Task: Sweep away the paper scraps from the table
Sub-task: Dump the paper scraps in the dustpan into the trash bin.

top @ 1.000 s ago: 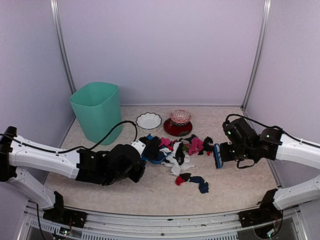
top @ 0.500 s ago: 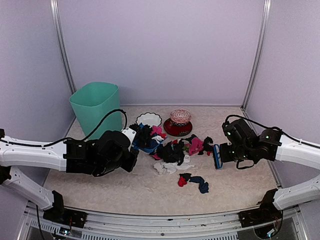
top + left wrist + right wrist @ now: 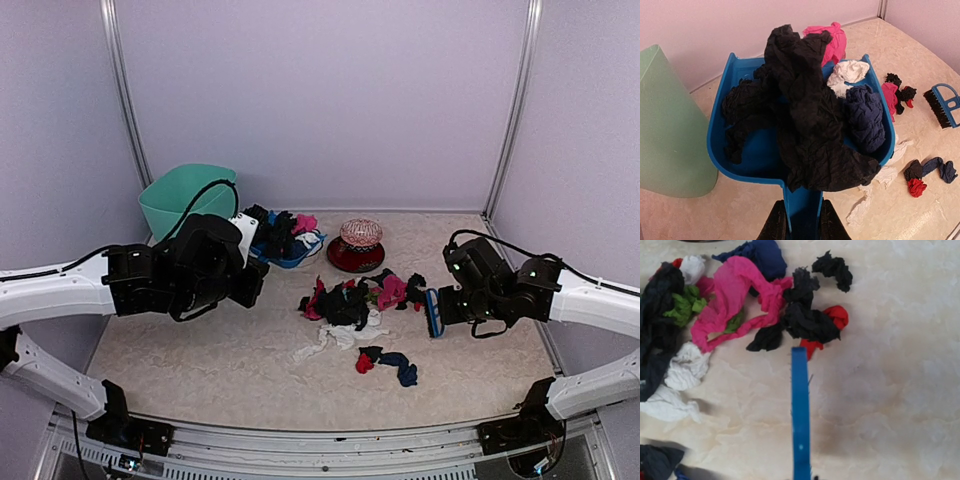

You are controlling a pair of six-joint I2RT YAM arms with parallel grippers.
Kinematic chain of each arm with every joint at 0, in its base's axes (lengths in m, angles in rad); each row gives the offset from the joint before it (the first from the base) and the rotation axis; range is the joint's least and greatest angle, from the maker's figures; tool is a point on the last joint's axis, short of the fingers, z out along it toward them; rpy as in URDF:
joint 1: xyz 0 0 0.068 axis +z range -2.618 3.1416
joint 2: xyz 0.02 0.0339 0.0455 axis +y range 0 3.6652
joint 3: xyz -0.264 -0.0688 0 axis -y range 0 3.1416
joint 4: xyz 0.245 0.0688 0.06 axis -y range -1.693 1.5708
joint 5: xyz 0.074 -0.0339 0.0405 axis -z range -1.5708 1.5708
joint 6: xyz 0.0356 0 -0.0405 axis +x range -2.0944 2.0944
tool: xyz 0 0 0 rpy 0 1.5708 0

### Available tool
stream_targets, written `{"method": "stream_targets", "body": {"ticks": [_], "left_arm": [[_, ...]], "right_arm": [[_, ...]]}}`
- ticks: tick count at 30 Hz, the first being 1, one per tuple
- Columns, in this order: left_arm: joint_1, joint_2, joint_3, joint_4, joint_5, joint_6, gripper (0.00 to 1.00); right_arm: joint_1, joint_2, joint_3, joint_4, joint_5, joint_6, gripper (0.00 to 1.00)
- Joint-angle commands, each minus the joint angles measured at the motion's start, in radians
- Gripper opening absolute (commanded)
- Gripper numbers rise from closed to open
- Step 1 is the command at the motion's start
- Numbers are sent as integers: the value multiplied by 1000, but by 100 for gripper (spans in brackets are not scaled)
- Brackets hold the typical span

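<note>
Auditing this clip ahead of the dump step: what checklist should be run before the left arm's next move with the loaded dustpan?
1. Left gripper shut on the handle of the blue dustpan: ok.
2. Paper scraps contained in the pan: not ok, they are heaped above its walls and a black one drapes over the rear rim.
3. Pan over the mouth of the green bin: not ok, it is beside the bin.
4. Right gripper shut on the hand brush: ok.
5. Table swept: not ok, a scrap pile lies mid-table.
</note>
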Motion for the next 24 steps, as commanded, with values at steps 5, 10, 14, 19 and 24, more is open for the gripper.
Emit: {"method": "stream_targets", "body": {"ticks": [5,10,14,19,24], "left_arm": [[85,-10,144,-116,21,40,0],[151,-10,226,-169,62,56,0],[197,-6,303,-227,74,59,0],[269,-5,371,-272,106,53,0],[352,-8,394,-285,159,8,0]], "right_arm": [[-8,23,9,23,9,-20,0],[-8,41,19,27,11,-28,0],[-8,48,22,34,7,-34,0],[-9,57,23,38,7,-40,0],[-8,64,27,39,5,-42,0]]}}
